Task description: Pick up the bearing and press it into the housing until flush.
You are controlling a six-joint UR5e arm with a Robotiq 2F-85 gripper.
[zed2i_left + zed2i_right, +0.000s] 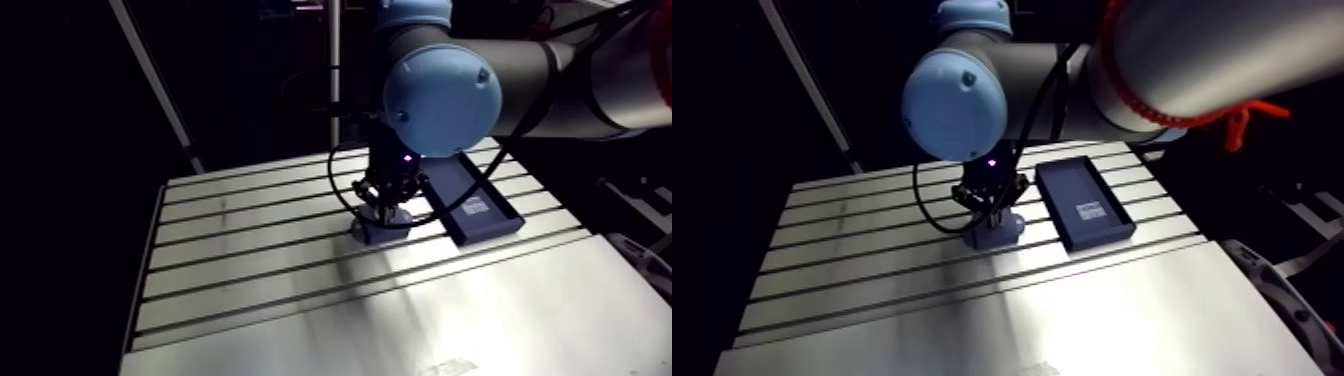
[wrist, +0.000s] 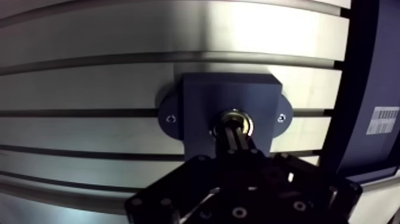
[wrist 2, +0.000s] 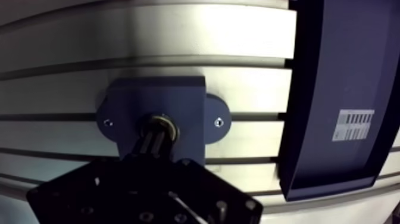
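Gripper (image 2: 236, 133) pinched narrow, tips on bearing (image 2: 237, 114)
bearing in housing (image 2: 202, 95) bore; arm view: tray (image 1: 460, 180) at housing's 2 o'clock

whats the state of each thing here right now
gripper: shut, tips down on the bearing
bearing: seated in the bore of the housing, flushness unclear
housing: flat on the table, beside the tray
tray: flat on the table, barcode label inside

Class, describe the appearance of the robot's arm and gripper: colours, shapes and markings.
The grey tubular arm has round light-blue joint caps. The black two-finger gripper has a boxy body with screw heads, slim dark fingers, and a small pink light at the wrist.
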